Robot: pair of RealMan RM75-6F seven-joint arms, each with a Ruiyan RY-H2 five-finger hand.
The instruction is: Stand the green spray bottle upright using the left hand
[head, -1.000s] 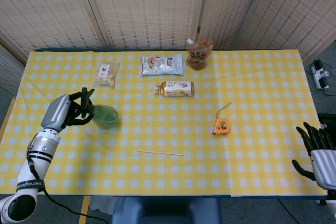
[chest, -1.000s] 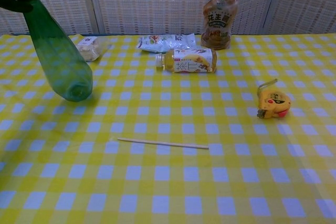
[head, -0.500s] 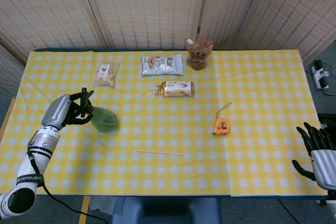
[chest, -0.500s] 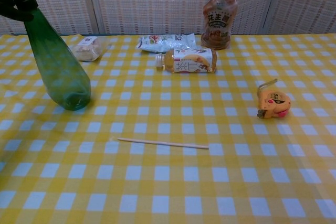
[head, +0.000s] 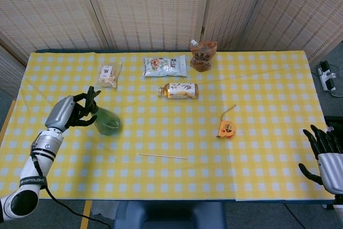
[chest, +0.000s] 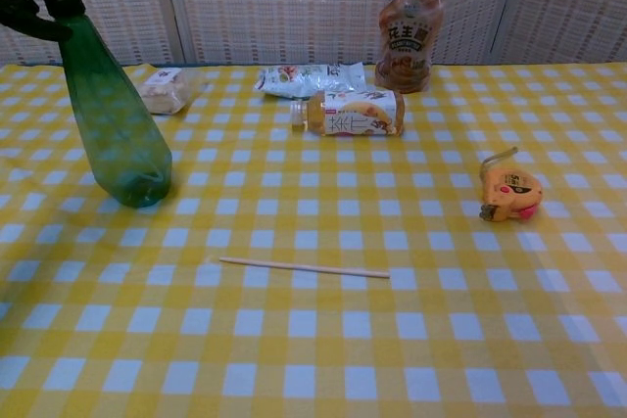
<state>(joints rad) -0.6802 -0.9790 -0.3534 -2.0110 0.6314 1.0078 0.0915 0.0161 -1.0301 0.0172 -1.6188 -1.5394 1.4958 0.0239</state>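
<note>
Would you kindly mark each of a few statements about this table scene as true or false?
1. The left hand grips the green spray bottle near its top. True.
2. The tea bottle stands upright. False: it lies on its side.
3. The right hand holds the tape measure. False: it is empty, near the table's edge, apart from it.
4. The thin stick lies in front of the tea bottle in the chest view. True.
5. The brown pouch lies flat. False: it stands at the back.

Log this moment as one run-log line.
left hand: grips top of spray bottle | bottle: base on table, near upright, slight lean | right hand: open, idle at table's edge | step: release pending
</note>
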